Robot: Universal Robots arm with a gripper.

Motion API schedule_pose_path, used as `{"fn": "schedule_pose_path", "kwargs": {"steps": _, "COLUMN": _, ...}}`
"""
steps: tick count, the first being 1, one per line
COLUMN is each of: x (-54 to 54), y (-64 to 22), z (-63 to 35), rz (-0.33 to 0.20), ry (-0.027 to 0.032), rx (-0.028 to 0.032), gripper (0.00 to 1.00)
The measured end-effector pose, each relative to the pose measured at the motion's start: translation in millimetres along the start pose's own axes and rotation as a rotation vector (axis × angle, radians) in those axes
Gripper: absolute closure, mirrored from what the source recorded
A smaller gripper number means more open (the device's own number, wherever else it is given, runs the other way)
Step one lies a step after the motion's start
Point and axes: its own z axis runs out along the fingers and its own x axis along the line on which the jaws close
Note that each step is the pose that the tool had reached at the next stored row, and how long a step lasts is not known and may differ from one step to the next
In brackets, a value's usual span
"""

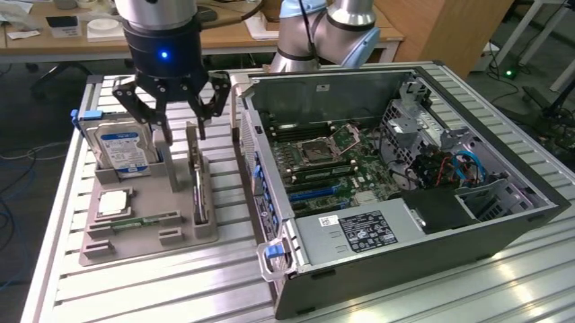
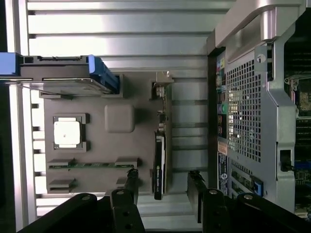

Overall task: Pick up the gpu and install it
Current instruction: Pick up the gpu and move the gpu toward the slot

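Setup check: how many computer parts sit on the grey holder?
4: hard drive upright, gpu on edge below the gripper, CPU flat, memory stick beside it. None looks hidden.

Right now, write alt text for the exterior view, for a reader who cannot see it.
An open gripper hangs over the gpu, which stands on edge in a grey parts holder on a slatted metal table. A hard drive stands in the same holder, and an open computer case lies to the exterior view's right.
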Motion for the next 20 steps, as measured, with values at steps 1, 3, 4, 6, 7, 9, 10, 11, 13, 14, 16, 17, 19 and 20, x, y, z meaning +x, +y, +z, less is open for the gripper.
{"fn": "schedule_pose_path", "kwargs": {"steps": 1, "x": -1.0, "y": 0.0, "z": 2.0, "rz": 0.0, "ry": 0.0004, "rx": 0.0, "gripper": 0.47}}
{"fn": "schedule_pose_path", "kwargs": {"steps": 3, "x": -1.8, "y": -0.1, "z": 5.7, "rz": 0.0, "ry": 0.0016, "rx": -0.0002, "gripper": 0.47}}
{"fn": "schedule_pose_path", "kwargs": {"steps": 4, "x": -1.9, "y": -0.2, "z": 7.4, "rz": -0.002, "ry": 0.0026, "rx": -0.0002, "gripper": 0.47}}
{"fn": "schedule_pose_path", "kwargs": {"steps": 6, "x": -2.0, "y": -0.5, "z": 11.2, "rz": -0.014, "ry": 0.0058, "rx": 0.0, "gripper": 0.47}}
{"fn": "schedule_pose_path", "kwargs": {"steps": 7, "x": -1.9, "y": -0.6, "z": 12.9, "rz": -0.024, "ry": 0.0076, "rx": 0.0, "gripper": 0.47}}
{"fn": "schedule_pose_path", "kwargs": {"steps": 9, "x": -2.0, "y": -1.1, "z": 16.6, "rz": -0.038, "ry": 0.0103, "rx": -0.0003, "gripper": 0.47}}
{"fn": "schedule_pose_path", "kwargs": {"steps": 10, "x": -2.0, "y": -1.4, "z": 18.4, "rz": -0.046, "ry": 0.0123, "rx": -0.0003, "gripper": 0.47}}
{"fn": "schedule_pose_path", "kwargs": {"steps": 11, "x": -1.9, "y": -1.7, "z": 20.1, "rz": -0.053, "ry": 0.0142, "rx": -0.0004, "gripper": 0.47}}
{"fn": "schedule_pose_path", "kwargs": {"steps": 13, "x": -1.8, "y": -2.3, "z": 23.8, "rz": -0.058, "ry": 0.015, "rx": -0.0004, "gripper": 0.47}}
{"fn": "schedule_pose_path", "kwargs": {"steps": 14, "x": -1.7, "y": -2.4, "z": 25.4, "rz": -0.058, "ry": 0.0151, "rx": -0.0004, "gripper": 0.47}}
{"fn": "schedule_pose_path", "kwargs": {"steps": 16, "x": -1.8, "y": -2.6, "z": 28.5, "rz": -0.059, "ry": 0.0151, "rx": -0.0004, "gripper": 0.47}}
{"fn": "schedule_pose_path", "kwargs": {"steps": 17, "x": -1.8, "y": -2.7, "z": 30.2, "rz": -0.059, "ry": 0.0151, "rx": -0.0003, "gripper": 0.47}}
{"fn": "schedule_pose_path", "kwargs": {"steps": 19, "x": -1.7, "y": -3.0, "z": 33.8, "rz": -0.059, "ry": 0.0152, "rx": -0.0003, "gripper": 0.47}}
{"fn": "schedule_pose_path", "kwargs": {"steps": 20, "x": -1.8, "y": -3.3, "z": 35.6, "rz": -0.059, "ry": 0.0151, "rx": -0.0004, "gripper": 0.47}}
